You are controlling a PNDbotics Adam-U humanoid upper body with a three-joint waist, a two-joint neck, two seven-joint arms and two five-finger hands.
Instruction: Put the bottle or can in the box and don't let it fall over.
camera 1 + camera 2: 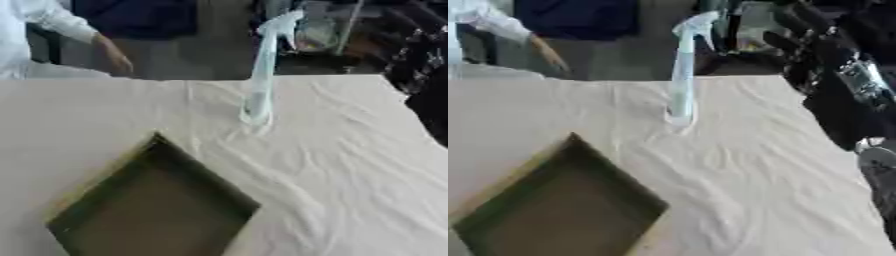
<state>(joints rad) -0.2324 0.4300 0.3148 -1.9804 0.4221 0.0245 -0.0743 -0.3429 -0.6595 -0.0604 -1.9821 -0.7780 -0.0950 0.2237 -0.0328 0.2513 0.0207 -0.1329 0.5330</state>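
One view alone, the right eye's, shows the right hand (811, 47) clearly: dark, raised at two o'clock beyond the table's far right corner, fingers spread wide and holding nothing. The left eye view catches only part of the dark hand at its right edge. The spray bottle (261, 75) stands upright on the cloth-covered table (350, 175) at twelve o'clock, well apart from the hand, at about its nine o'clock. The open box (157, 210) lies at seven o'clock, apart from the bottle.
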